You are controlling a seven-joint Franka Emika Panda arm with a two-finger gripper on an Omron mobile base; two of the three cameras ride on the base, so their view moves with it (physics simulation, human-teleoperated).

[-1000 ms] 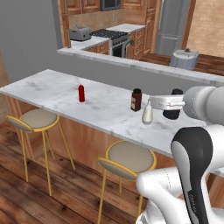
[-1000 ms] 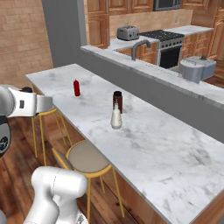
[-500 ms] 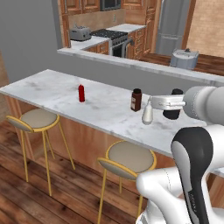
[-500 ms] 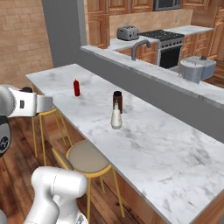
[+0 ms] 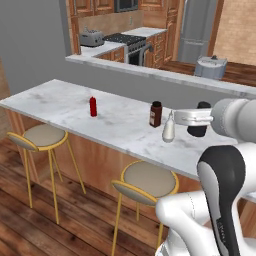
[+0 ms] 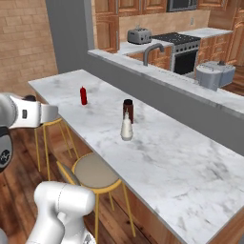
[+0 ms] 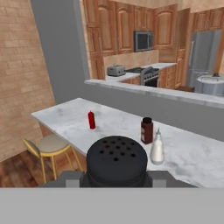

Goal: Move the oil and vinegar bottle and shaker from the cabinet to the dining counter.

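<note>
Shaker in gripper, over the table's near edge
Gripper (image 5: 199, 126) pinching black shaker (image 7: 116, 159) upright; oil and vinegar bottle (image 5: 168, 128) already on dining table (image 5: 60, 102), just left of shaker w/ brown jar (image 5: 155, 114) behind. Set-down spot lies off to the right.

No change is recorded across the last second. The hand (image 5: 196, 119) is found in the same spot above the counter (image 5: 65, 102), with the shaker (image 7: 116, 161) gripped between its fingers exactly as a second ago. The oil and vinegar bottle (image 5: 168, 128) is seen where it stood before, just beside the brown jar (image 5: 155, 114), and the red bottle (image 5: 93, 106) has not been shifted.
</note>
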